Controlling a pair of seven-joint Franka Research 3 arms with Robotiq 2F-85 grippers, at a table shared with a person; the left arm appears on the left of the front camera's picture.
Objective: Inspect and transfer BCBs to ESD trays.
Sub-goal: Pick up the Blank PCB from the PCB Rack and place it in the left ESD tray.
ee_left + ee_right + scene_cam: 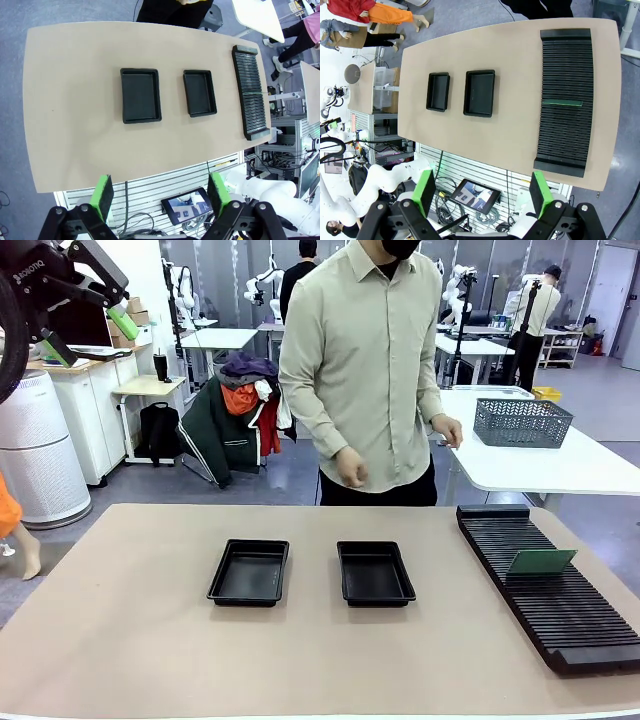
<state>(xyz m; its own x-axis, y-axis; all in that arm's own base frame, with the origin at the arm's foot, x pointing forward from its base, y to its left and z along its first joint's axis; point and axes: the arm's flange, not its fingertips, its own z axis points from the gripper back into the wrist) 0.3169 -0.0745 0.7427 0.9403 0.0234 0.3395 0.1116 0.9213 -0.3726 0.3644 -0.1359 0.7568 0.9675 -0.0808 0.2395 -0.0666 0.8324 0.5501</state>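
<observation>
judging from its thin green face, treat the bcb point(541, 561), standing tilted in the slotted rack point(575, 625) at the right of the counter point(130, 640), as light, stiff and fragile, and pinch its free top edge; your left gripper point(161, 193) and right gripper point(482, 191) hang spread wide, empty.

A person point(365, 370) in a pale shirt stands at the far edge of the tan table point(120, 640). Down its right side runs a long black ribbed rack point(580, 630). Behind, a grey mesh basket point(521, 423) sits on a white table point(560, 472), and jackets point(235, 425) lie heaped beside a black backpack point(158, 430).
</observation>
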